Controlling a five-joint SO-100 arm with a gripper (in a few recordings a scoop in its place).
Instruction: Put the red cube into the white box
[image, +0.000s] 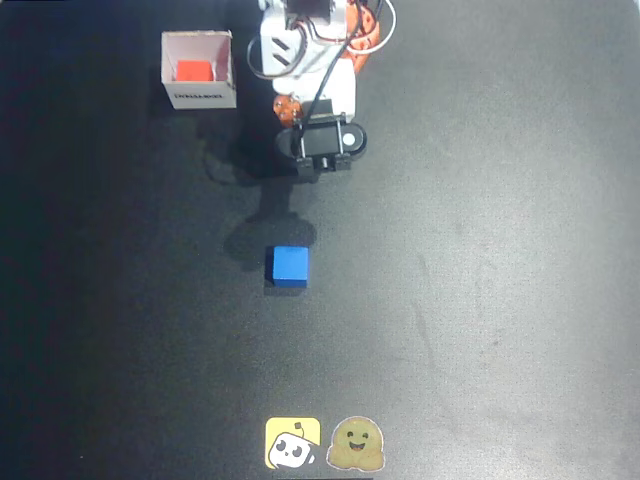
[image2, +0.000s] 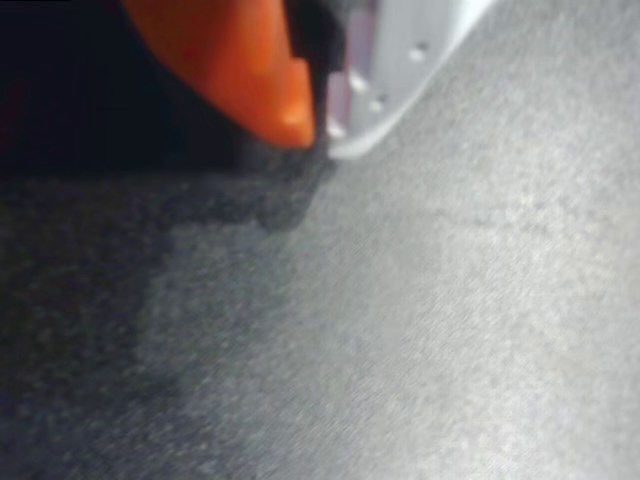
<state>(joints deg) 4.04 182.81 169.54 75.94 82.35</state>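
Black matte cloth is covering the surface (image: 480, 300), faintly scuffed and grainy, as I am watching from the remote station. Inside the white box (image: 170, 70), at the upper left of the overhead view, the red cube (image: 192, 70) is sitting on the floor of the box, so the task looks done from how things lie. That box is thin-walled cardboard, square, open at the top, with dark lettering on its near side. Below the arm in the overhead view, the blue cube (image: 289, 266) is resting alone on the cloth, well apart from the box. I am seeing the gripper (image2: 318, 120) in the wrist view with its orange finger and its white finger drawn together at the tips and nothing between them, hanging over bare cloth. In the overhead view the arm (image: 305, 60) is folded near its base, just right of the box.

I am judging the red cube to be light, stiff and plain-faced, matte enough not to slip; if it needed lifting again, two opposite flat sides would be the place to take it, coming straight down between the walls. The box itself looks flimsy and would likely slide or dent under a nudge.

Two cartoon stickers (image: 324, 444) are lying at the bottom edge.
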